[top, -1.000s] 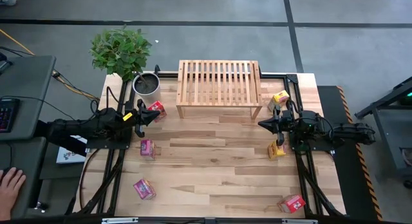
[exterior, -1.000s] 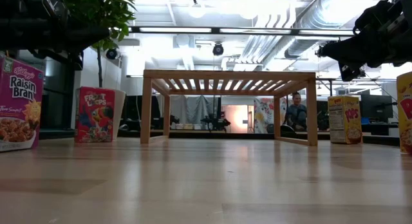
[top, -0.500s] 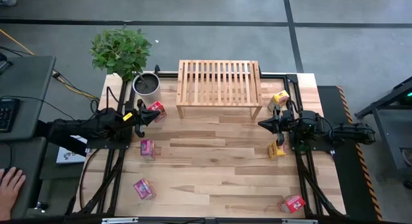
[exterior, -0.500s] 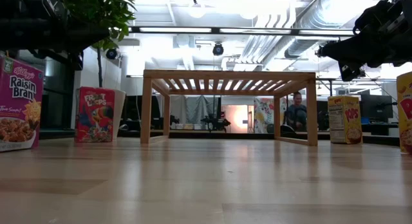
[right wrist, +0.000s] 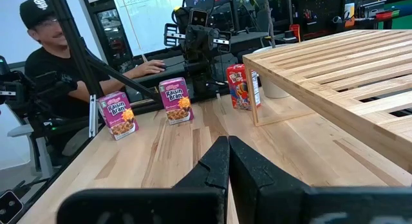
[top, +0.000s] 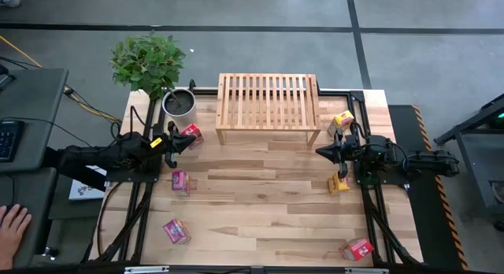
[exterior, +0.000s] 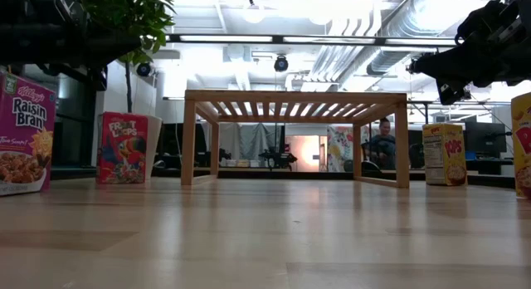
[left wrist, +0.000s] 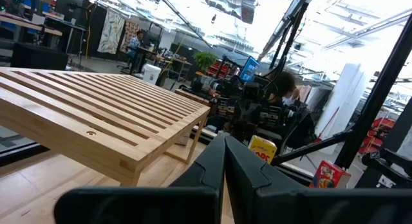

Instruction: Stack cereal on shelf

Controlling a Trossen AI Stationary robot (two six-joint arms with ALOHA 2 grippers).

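Observation:
The light-wood slatted shelf (top: 268,107) stands on its short legs at the table's far middle. Several small cereal boxes stand on the table around it. On the left are a red one (top: 190,135) and two pink ones (top: 180,180) (top: 176,231). On the right are two yellow ones (top: 342,119) (top: 339,184) and a red one (top: 357,248). My left gripper (top: 175,142) hovers shut above the left side, beside the red box. My right gripper (top: 321,151) hovers shut above the right side, between the yellow boxes. Both point toward the table's middle and hold nothing.
A potted plant (top: 180,102) stands at the far left corner beside the shelf. A person (right wrist: 51,69) sits at a desk off the table's left edge, a hand (top: 12,225) showing there. Bare tabletop (top: 260,203) lies between the arms.

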